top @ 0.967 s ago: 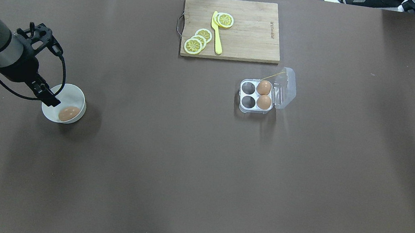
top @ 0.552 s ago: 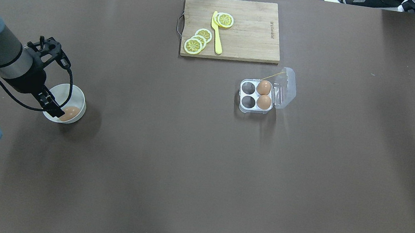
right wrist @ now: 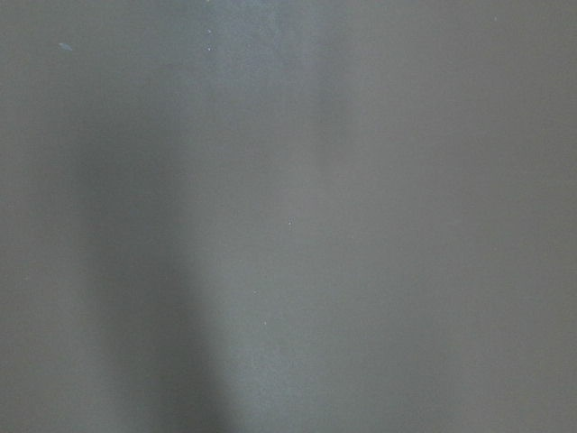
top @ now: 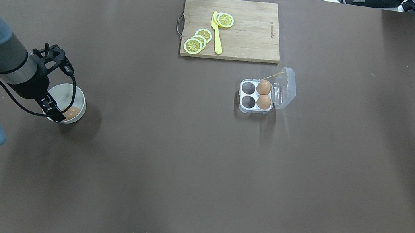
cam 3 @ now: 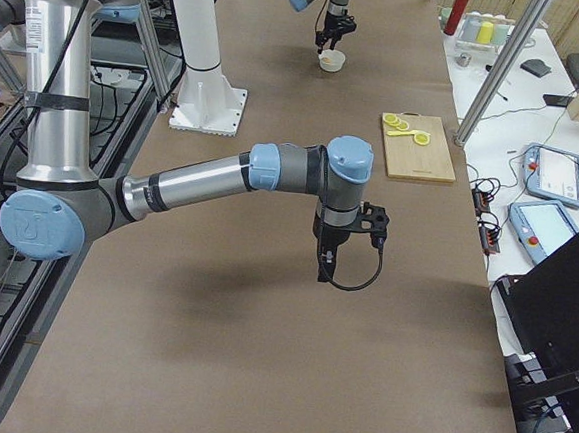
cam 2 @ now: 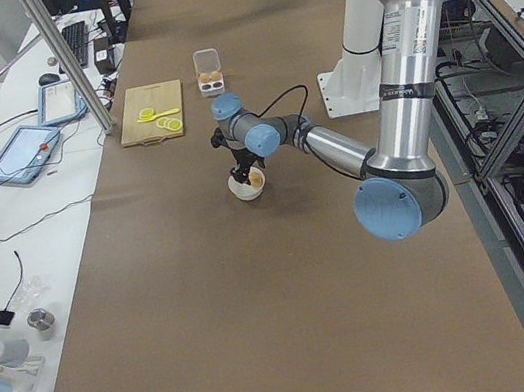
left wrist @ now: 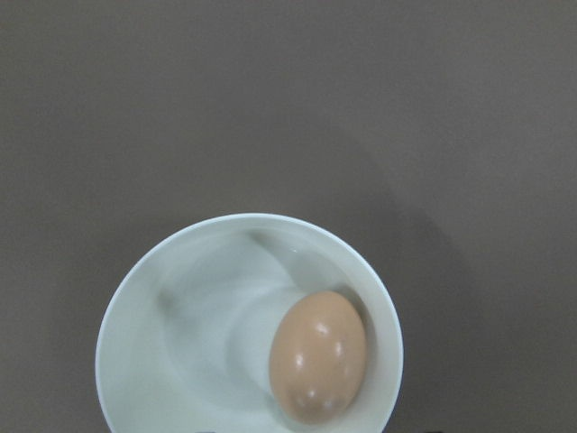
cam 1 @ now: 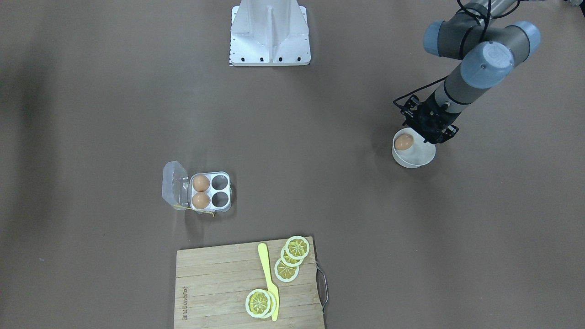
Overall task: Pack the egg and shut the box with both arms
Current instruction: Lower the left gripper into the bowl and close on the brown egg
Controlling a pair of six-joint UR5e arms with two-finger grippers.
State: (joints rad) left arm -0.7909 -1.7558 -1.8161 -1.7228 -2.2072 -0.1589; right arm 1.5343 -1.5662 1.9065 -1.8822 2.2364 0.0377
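Egg (top: 73, 111) sits unmoved in bowl (top: 65, 93); left hand (top: 55, 114) has lowered nearer it, grip open.

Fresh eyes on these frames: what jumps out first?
The left gripper poised at the white bowl on the robot's left side of the table, with one brown egg lying loose inside. Mid-table, the clear box sits with its lid open, two eggs in and two cells empty, close to the cutting board with its lemon slices.
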